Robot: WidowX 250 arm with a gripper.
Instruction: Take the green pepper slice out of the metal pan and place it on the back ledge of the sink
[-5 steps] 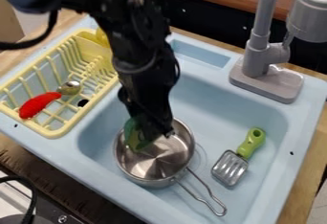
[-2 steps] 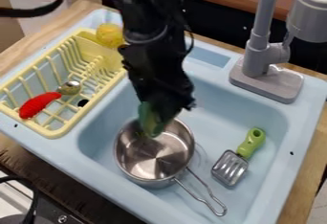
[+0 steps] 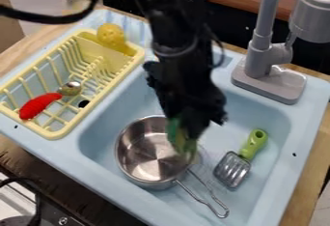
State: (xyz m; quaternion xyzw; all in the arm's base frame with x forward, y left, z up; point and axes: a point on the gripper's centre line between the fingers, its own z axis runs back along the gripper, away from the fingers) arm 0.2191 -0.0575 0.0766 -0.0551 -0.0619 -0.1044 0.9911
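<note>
Green object [image 3: 181,136] gripped by end effector [image 3: 195,125], closed around it, held over right rim of metal pot [image 3: 145,155]; contact with rim cannot be told. Pot set in sink [image 3: 106,140] toward near edge, its handle pointed to near right corner. Slotted spatula [image 3: 232,169] laid to its right; red-handled spoon [image 3: 40,105] placed in yellow rack [image 3: 57,134] along left edge

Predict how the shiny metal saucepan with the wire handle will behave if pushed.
The saucepan is likely stiff and slippery, being smooth metal. Pushed off-centre, it may pivot, since its long handle juts to one side.
</note>
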